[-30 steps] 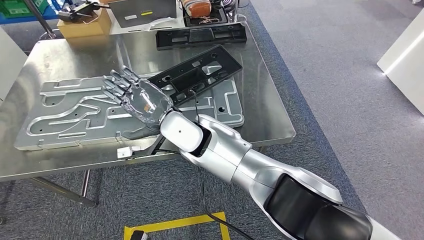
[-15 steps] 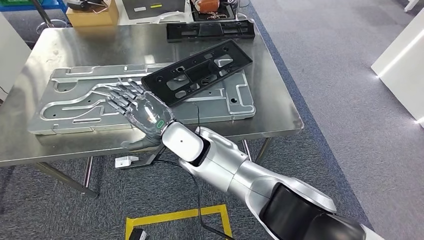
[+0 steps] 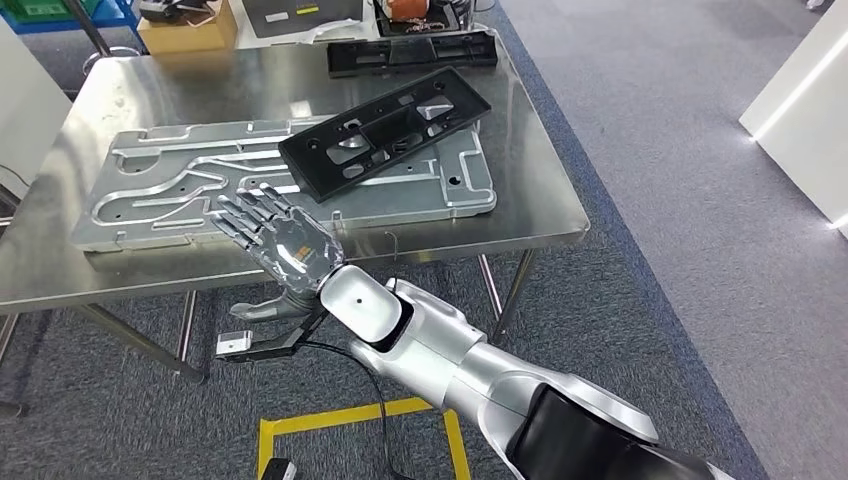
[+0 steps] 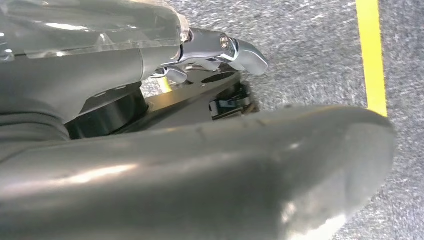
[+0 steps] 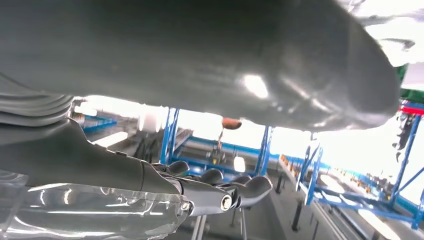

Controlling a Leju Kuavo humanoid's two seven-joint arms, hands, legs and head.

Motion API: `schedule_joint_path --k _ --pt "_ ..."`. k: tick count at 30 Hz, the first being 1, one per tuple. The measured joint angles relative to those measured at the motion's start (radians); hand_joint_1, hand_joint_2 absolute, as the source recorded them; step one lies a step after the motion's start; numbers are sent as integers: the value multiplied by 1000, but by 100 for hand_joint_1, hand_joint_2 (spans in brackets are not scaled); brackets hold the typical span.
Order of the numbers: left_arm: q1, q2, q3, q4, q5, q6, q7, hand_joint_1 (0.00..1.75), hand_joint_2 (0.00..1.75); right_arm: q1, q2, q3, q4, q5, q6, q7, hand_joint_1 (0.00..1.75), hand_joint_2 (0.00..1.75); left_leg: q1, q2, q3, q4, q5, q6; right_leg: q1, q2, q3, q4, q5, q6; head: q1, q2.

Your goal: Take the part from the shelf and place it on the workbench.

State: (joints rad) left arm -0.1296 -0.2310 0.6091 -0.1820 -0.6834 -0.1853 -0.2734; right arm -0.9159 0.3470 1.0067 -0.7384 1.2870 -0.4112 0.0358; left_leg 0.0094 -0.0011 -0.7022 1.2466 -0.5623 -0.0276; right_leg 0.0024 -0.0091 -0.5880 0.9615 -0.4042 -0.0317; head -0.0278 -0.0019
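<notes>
At the near edge of the steel bench [image 3: 540, 190], right hand [image 3: 285, 245] is spread, empty; black slotted plastic part [image 3: 385, 130] lies at its 1 o'clock; grey carpet.

Silver arm [image 3: 450, 355], clear-shelled grey hand [image 3: 280, 245]

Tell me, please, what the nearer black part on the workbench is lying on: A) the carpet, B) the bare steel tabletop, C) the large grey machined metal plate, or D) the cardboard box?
C: in the head view the nearer black part lies tilted across the large grey machined metal plate, which itself rests on the workbench.
</notes>
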Motion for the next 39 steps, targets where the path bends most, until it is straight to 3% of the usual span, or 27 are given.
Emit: schedule_joint_path --k 1,2,4,5,7,10,11,12,14,15,16,18,20,22,23,25,26,27,30,31,33,34,35,36,37,38,39 --pt "0 1 0 0 0 0 0 0 0 7 0 1 6 -6 -4 0 0 0 4 0 3 31 3 -6 -4 -1 -15 6 7 4 0 0" --pt "0 2 0 0 0 0 0 0 0 13 0 2 10 -11 -6 0 0 0 10 0 20 32 26 -14 -8 -3 -32 14 14 9 0 0" --pt "-1 4 1 0 1 1 0 0 0 17 1 4 18 -25 -11 0 0 0 21 0 92 -57 72 -31 -18 -3 -68 37 25 22 0 0" --pt "-1 4 1 0 2 2 0 0 0 18 2 5 21 -39 -15 0 0 0 23 -2 136 -123 71 -36 -20 -2 -84 50 29 29 0 0" --pt "-3 4 4 0 5 4 -1 0 0 21 5 9 25 -72 -25 0 0 0 22 -6 182 -201 46 -26 -19 0 -102 64 41 43 0 0" --pt "-2 4 12 -1 8 6 -2 0 0 30 6 25 35 -130 -49 0 0 0 19 -5 167 -209 57 12 -17 3 -113 65 58 60 0 0" --pt "-1 4 14 -1 8 6 -2 0 0 35 6 33 39 -151 -56 -1 0 0 18 -3 157 -209 68 23 -18 4 -123 81 36 64 0 0" --pt "-1 4 16 -1 9 7 -2 0 0 43 5 41 44 -175 -63 -1 0 0 17 -2 143 -211 81 33 -19 4 -136 117 -8 66 0 0" --pt "-2 4 19 -1 11 7 -2 0 0 63 5 57 51 -227 -75 -3 0 0 12 0 114 -211 107 46 -17 5 -166 246 -122 68 0 0" --pt "-2 4 21 -1 12 7 -1 0 0 71 5 65 54 -249 -80 -3 0 0 8 0 100 -211 119 49 -16 5 -176 313 -157 67 0 0" --pt "-2 4 22 -1 13 8 -1 0 0 78 5 71 57 -266 -84 -4 0 0 3 1 85 -211 131 52 -14 5 -177 361 -166 63 0 0" --pt "-2 4 26 -1 15 9 -1 0 0 90 5 81 65 -293 -91 -10 0 0 -9 2 57 -211 153 55 -6 6 -131 358 -127 45 0 0" --pt "-2 2 29 -1 17 9 -1 0 0 100 6 88 74 -322 -97 -22 0 0 -19 0 36 -212 175 57 13 8 -19 228 -101 8 0 0" --pt "-2 -2 32 -1 18 9 -2 0 0 112 8 92 90 -356 -108 -39 0 0 -22 0 27 -216 196 53 31 4 82 84 -123 -18 0 0" --pt "-2 -4 33 -1 18 9 -2 0 0 121 9 94 102 -374 -114 -47 0 0 -21 0 26 -222 207 49 37 2 105 45 -132 -22 0 0" --pt "-1 -4 37 -1 18 9 -3 0 0 145 11 97 135 -407 -126 -61 0 0 -19 2 24 -236 227 40 35 -2 102 17 -107 -19 0 0" --pt "1 -3 39 -1 18 9 -3 0 0 157 11 97 154 -423 -129 -67 0 0 -19 1 18 -233 214 35 32 -4 95 6 -90 -20 0 0" --pt "2 -2 41 -1 18 9 -3 0 0 171 11 97 176 -440 -132 -74 0 0 -19 1 9 -212 181 30 27 -5 84 -3 -71 -19 0 0" --pt "4 2 42 -1 17 9 -3 0 0 214 10 90 251 -487 -137 -108 0 0 -7 0 -24 -48 34 13 21 -6 36 -8 -28 -15 0 0" --pt "4 3 42 -1 16 8 -3 0 0 235 8 83 279 -499 -129 -116 0 0 -3 1 -27 9 21 7 21 -8 18 -5 -16 -12 0 0" --pt "6 6 42 -1 16 6 -3 0 0 283 -3 65 331 -521 -92 -119 0 0 3 1 2 50 63 -3 18 -11 -21 5 7 -5 0 0" --pt "7 8 42 -1 16 6 -3 0 0 310 -12 54 354 -536 -63 -118 0 0 7 1 41 20 93 -8 15 -11 -42 15 16 1 0 0" --pt "7 10 42 -1 14 5 -3 0 0 336 -21 39 374 -556 -34 -120 0 0 9 0 92 -40 96 -13 13 -11 -62 26 24 7 -1 0" --pt "7 11 42 -1 12 4 -3 0 0 360 -32 21 390 -580 -7 -128 0 0 9 -1 149 -116 77 -12 13 -11 -77 40 30 13 0 0" --pt "8 12 42 -1 11 2 -4 0 0 384 -42 1 403 -605 15 -139 0 0 7 -3 192 -179 51 -5 13 -10 -88 50 36 19 0 0" --pt "9 13 42 -1 9 1 -5 0 0 404 -52 -22 414 -628 31 -151 0 0 4 -4 216 -219 24 5 14 -9 -93 57 43 23 -1 0" --pt "10 14 42 -1 8 0 -6 0 0 423 -61 -43 423 -645 41 -162 0 0 1 -4 223 -234 18 19 14 -9 -94 59 50 28 0 0"
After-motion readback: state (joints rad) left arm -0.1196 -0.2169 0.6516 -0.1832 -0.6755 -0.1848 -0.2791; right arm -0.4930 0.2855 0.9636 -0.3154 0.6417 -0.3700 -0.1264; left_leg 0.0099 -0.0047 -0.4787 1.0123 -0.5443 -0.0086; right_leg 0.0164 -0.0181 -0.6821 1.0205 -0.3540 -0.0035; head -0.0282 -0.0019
